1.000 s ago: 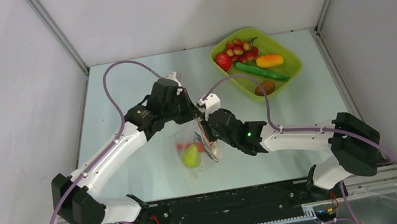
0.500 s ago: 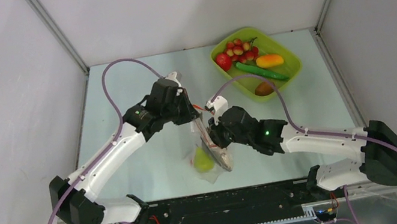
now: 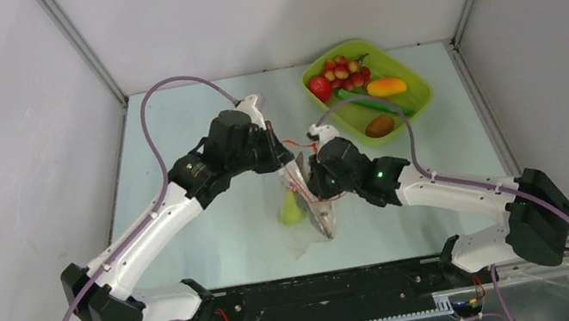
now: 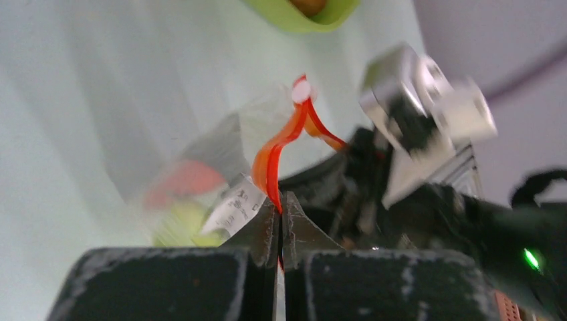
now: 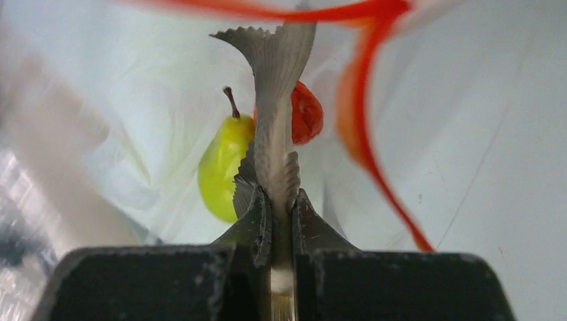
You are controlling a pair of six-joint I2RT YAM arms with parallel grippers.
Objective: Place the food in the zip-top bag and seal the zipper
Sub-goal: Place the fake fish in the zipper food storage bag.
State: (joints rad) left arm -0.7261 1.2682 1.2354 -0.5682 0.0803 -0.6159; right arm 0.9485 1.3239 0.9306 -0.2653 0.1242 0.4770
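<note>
No text, brand, number or sign can be read in any view. In the left wrist view, a white label (image 4: pixel 234 204) sits on the bag (image 4: pixel 224 144) near the centre of the frame. It carries dark print, but the print is too blurred to read.
</note>
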